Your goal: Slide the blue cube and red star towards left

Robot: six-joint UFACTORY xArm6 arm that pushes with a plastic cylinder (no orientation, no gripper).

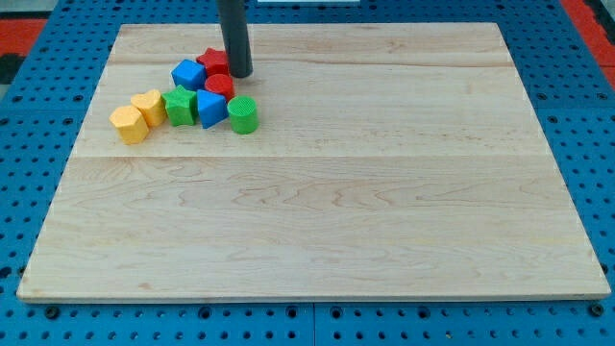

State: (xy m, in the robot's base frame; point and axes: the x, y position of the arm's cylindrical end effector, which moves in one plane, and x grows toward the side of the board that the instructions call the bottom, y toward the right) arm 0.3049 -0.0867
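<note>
The blue cube (pixel 188 73) sits near the view's top left of the wooden board (pixel 317 211). The red star (pixel 213 61) lies just to its right, partly hidden behind my rod. My tip (pixel 238 74) rests on the board right beside the red star's right side, above a red round block (pixel 220 86). The rod comes down from the view's top.
A tight cluster lies below the cube: a green star-like block (pixel 179 105), a blue triangular block (pixel 210 109), a green cylinder (pixel 243 114), and two yellow blocks (pixel 149 106) (pixel 129 124) at the left. Blue pegboard (pixel 29 115) surrounds the board.
</note>
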